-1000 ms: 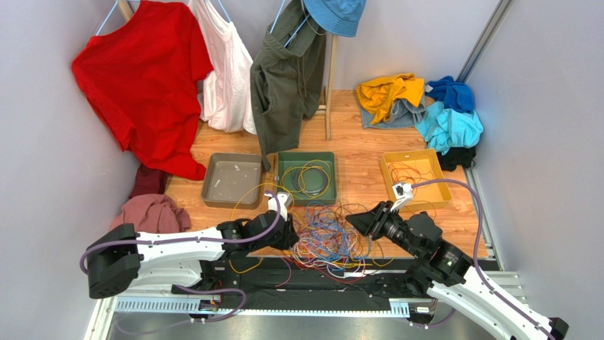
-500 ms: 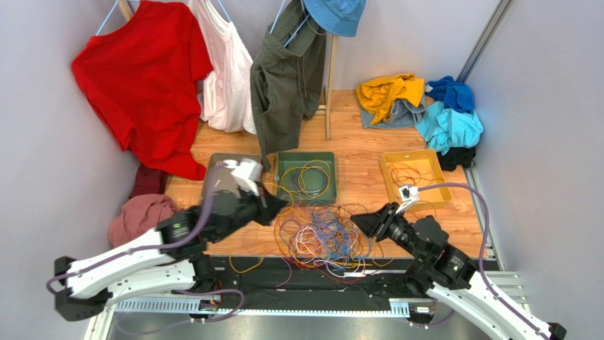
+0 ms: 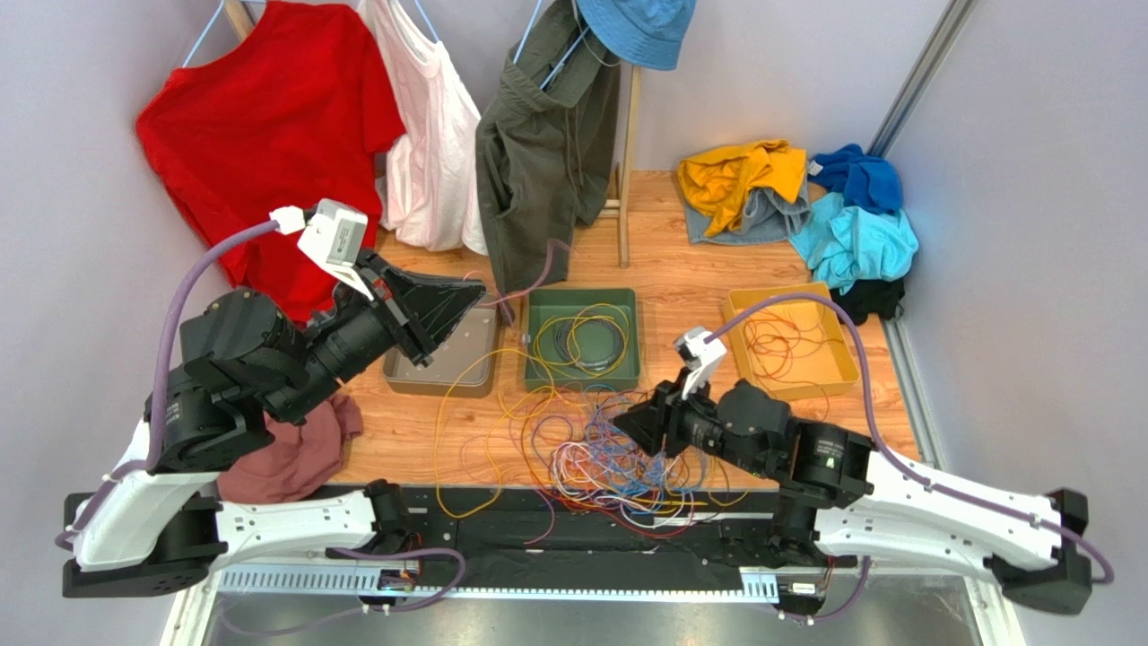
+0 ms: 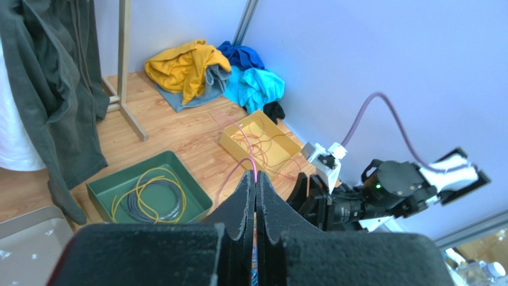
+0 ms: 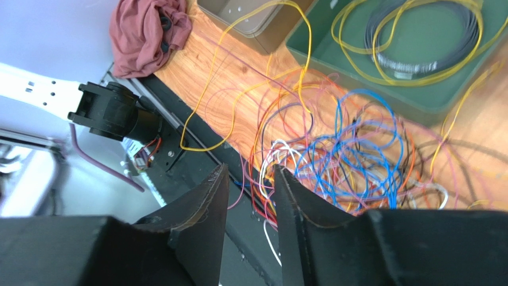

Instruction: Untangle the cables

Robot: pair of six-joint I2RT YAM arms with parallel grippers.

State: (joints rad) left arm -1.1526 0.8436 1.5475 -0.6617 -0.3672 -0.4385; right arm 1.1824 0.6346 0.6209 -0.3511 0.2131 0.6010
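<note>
So, my left claw [image 4: 256, 182] is up high, clamped on one pink cable [image 4: 254, 167].
My right claw [image 5: 250, 169] hangs with jaws a bit apart, gripping nothing, right over the cable tangle [image 5: 334, 149], which sits at 6 o'clock from the green tray [image 3: 530, 337].

Red shirt [image 3: 270, 148], green tray [image 3: 530, 337], yellow tray [image 3: 733, 333]

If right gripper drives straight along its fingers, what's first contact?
Likely the cable tangle: the right gripper, jaws open, points into its white and blue loops. Depth is unclear.
</note>
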